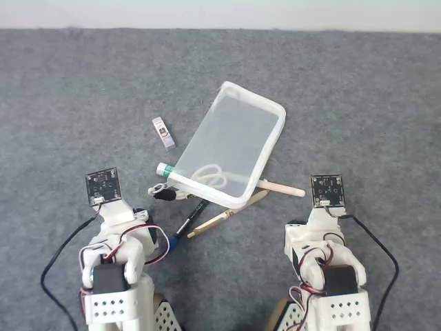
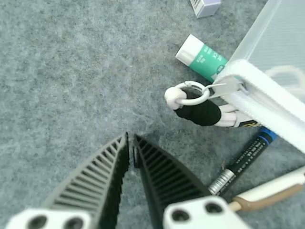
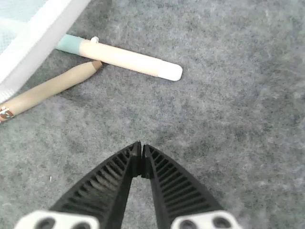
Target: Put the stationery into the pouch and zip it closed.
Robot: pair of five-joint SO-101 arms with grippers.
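light: bright, even | shadows: soft — tight under pouch (image 1: 238, 141) edge

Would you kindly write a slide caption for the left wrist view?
Shut left hand above grey carpet, near the translucent pouch and its zipper ring; a black marker lies nearby.

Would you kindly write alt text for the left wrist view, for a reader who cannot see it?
The left claw, shut, hovers over a grey mat, close to the ring pull on the zip of a clear pouch. A black pen and a green-and-white stick lie partly under the pouch's edge.
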